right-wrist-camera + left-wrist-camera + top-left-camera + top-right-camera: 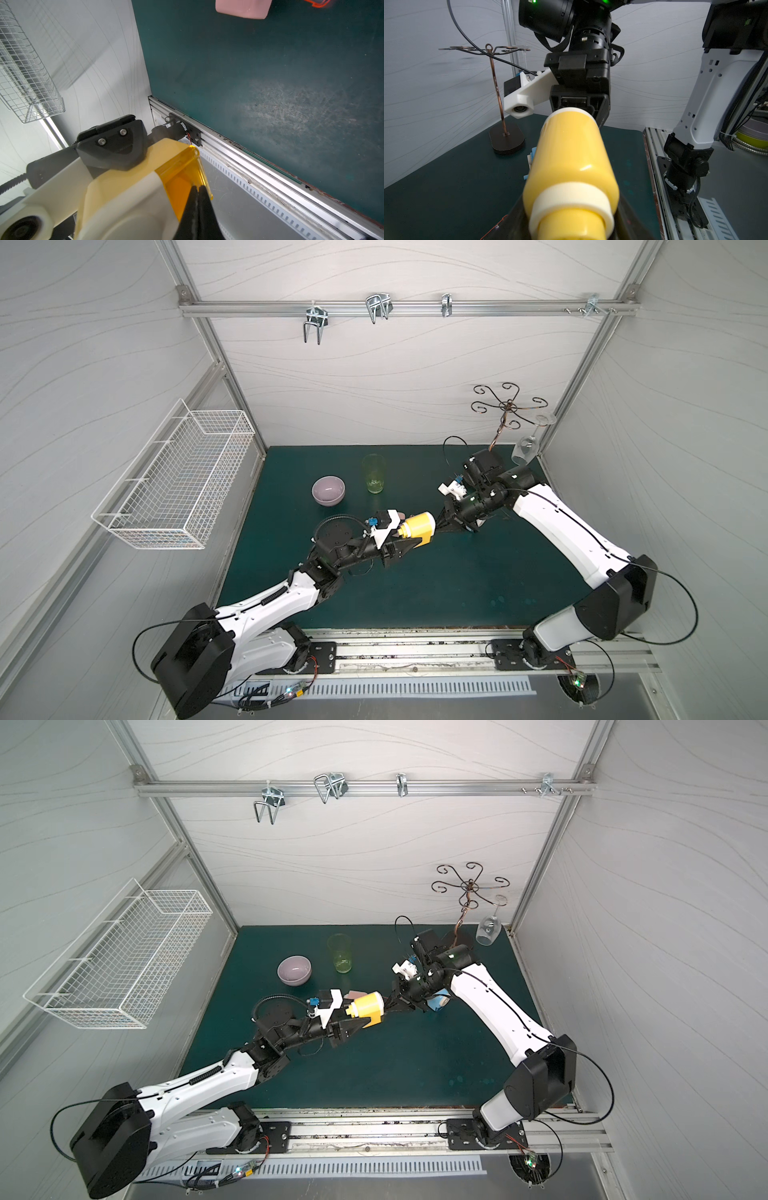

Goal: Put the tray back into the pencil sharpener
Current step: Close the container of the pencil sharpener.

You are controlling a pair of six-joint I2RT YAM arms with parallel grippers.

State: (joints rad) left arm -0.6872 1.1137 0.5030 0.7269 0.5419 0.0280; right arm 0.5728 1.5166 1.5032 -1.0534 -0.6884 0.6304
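Observation:
The yellow pencil sharpener [417, 526] [368, 1006] hangs above the middle of the green mat, lying on its side. My left gripper [409, 538] [571, 228] is shut on its body [571, 158], one black finger on each side. The translucent orange tray [180, 174] sits in the sharpener's [124, 197] end, on the side toward the right arm. My right gripper [435, 526] [386, 1006] [197, 191] is shut, its joined fingertips resting against the tray's outer edge. Whether the tray is fully seated does not show.
A purple bowl [328, 490] and a green glass [374, 473] stand at the back of the mat. A metal glass stand [505, 406] with a hanging wine glass [525, 448] fills the back right corner. A wire basket [178, 477] hangs on the left wall. A pink block [243, 8] lies on the mat.

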